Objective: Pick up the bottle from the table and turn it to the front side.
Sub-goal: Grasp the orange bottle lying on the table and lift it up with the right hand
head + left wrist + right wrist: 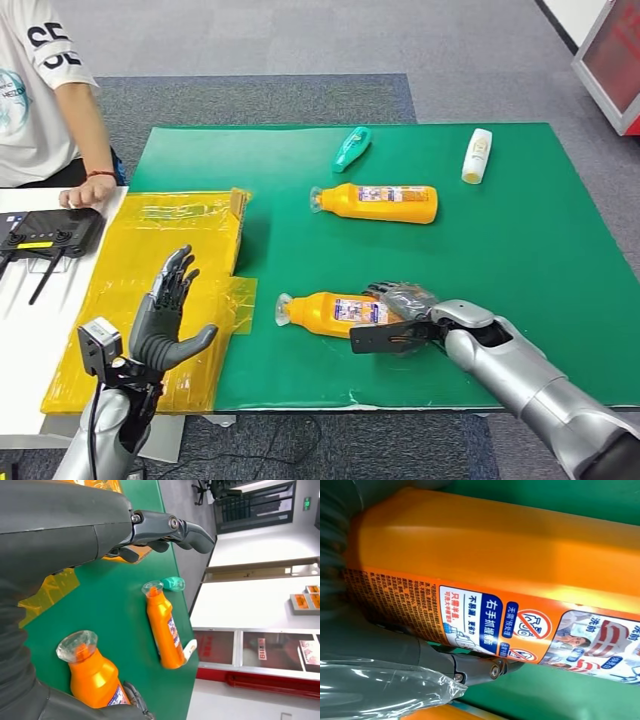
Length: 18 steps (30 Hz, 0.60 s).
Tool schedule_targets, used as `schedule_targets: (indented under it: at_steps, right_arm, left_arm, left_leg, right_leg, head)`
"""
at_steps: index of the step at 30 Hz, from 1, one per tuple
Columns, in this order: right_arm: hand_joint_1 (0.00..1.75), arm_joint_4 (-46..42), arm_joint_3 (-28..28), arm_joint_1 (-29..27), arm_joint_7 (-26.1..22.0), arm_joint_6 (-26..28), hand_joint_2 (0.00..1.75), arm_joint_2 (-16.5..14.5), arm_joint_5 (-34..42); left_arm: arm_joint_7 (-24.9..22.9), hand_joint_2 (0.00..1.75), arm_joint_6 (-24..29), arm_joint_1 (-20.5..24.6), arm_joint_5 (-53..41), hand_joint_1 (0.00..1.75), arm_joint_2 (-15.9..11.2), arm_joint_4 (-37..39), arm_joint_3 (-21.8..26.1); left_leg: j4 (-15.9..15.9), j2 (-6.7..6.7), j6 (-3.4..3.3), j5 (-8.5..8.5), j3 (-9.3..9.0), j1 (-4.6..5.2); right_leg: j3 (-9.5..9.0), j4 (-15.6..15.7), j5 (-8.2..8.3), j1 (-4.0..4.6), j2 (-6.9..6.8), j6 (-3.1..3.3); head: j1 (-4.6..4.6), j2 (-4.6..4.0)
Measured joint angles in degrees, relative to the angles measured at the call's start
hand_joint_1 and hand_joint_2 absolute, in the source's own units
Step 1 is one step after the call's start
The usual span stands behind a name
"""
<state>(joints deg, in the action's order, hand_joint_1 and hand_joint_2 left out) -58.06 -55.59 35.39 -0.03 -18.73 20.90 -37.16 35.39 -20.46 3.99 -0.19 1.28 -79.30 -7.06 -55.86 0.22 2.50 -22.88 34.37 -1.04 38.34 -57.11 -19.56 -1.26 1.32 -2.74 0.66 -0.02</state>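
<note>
The near orange bottle (pixel 324 312) (pixel 94 677) lies on its side on the green mat (pixel 528 260), its clear cap pointing left. My right hand (pixel 411 315) wraps its base end, fingers over the far side and thumb (pixel 471 665) along the near side. In the right wrist view the bottle (pixel 490 545) shows its label of pictures and print. My left hand (pixel 170 310) (pixel 75 525) is raised with fingers spread over the yellow plastic sheet (pixel 151 250), holding nothing.
A second orange bottle (pixel 377 203) (pixel 164 630) lies mid-mat. A teal bottle (pixel 352 148) and a white bottle (pixel 476 155) lie near the far edge. A person (pixel 45 90) sits at the far left, one hand by a black controller (pixel 53 232).
</note>
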Motion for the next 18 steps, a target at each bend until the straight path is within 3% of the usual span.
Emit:
schedule_targets:
  at_steps: [2, 3, 13, 18]
  right_arm:
    - [1.37, 0.05, 0.01, -0.02, 0.04, 0.09, 1.75, -0.11, -0.14]
    - [1.71, 0.06, 0.02, -0.04, 0.04, 0.18, 1.75, -0.19, -0.17]
    - [1.75, 0.04, 2.01, -1.15, -1.25, 2.14, 1.75, -0.42, 1.34]
    - [1.75, -1.12, 6.06, -4.29, -6.82, 5.51, 1.75, -0.33, 7.12]
  left_arm:
    - [0.0, 1.75, 0.0, -0.02, 0.01, 0.0, 0.01, 0.0, 0.0]
    - [0.0, 1.75, -0.01, -0.03, 0.01, 0.0, 0.01, 0.0, 0.0]
    - [-0.15, 1.75, -0.23, -0.05, 0.04, 0.0, -0.01, 0.0, 0.0]
    - [-0.02, 1.75, -0.63, -0.05, 0.18, 0.0, -0.06, 0.01, 0.0]
  left_leg:
    - [0.0, 0.0, -0.01, 0.0, -0.02, 0.0]
    - [0.0, 0.0, -0.01, 0.0, -0.03, 0.0]
    - [0.0, -0.01, 0.0, 0.03, -0.07, 0.0]
    - [0.0, -0.02, -0.05, 0.02, -0.02, 0.0]
  right_leg:
    - [-0.03, 0.0, 0.0, 0.0, 0.0, 0.0]
    - [-0.04, 0.0, 0.0, 0.0, 0.0, 0.0]
    - [-0.09, 0.0, 0.01, 0.0, -0.01, 0.0]
    - [-0.06, 0.0, -0.02, -0.01, -0.02, -0.04]
  head:
    - [0.0, 0.0]
    - [0.0, 0.0]
    - [0.0, 0.0]
    - [0.0, 0.0]
